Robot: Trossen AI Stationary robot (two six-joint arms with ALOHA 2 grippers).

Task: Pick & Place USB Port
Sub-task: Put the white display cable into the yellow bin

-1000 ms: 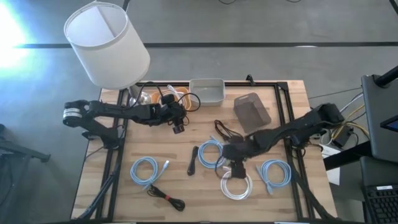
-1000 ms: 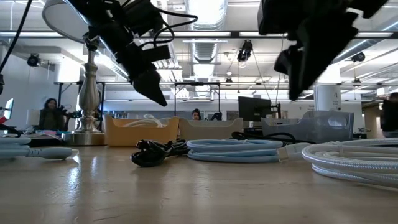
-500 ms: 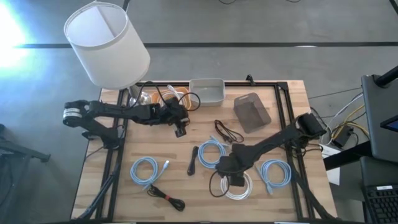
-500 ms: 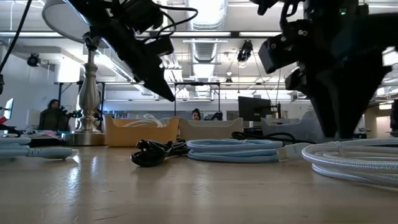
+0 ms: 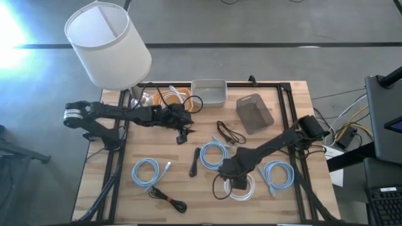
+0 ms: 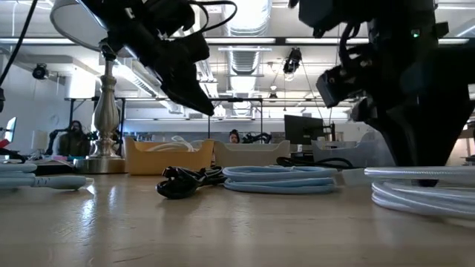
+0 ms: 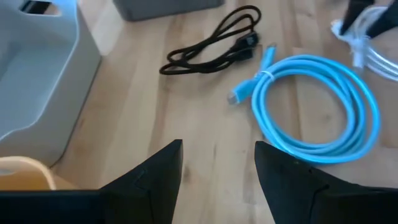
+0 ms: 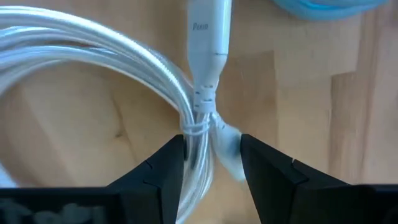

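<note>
White coiled cable [image 8: 124,81] is straddled at its tied bundle by the open right claw [image 8: 211,163]; closing should be centred there. Left claw [image 7: 217,168] is held open, empty.

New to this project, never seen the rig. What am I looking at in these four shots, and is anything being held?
Two dark robot arms work at a wooden table. One camera looks straight down, one sits at table height, and one rides on each wrist.

On the table lie coiled blue cables, a black cable, a lamp and bins along the far edge.

The right gripper is down over the white cable coil, its fingers straddling the tied bundle with a gap between them, not closed on it. The left gripper hangs open above bare wood near a blue coil, holding nothing.
</note>
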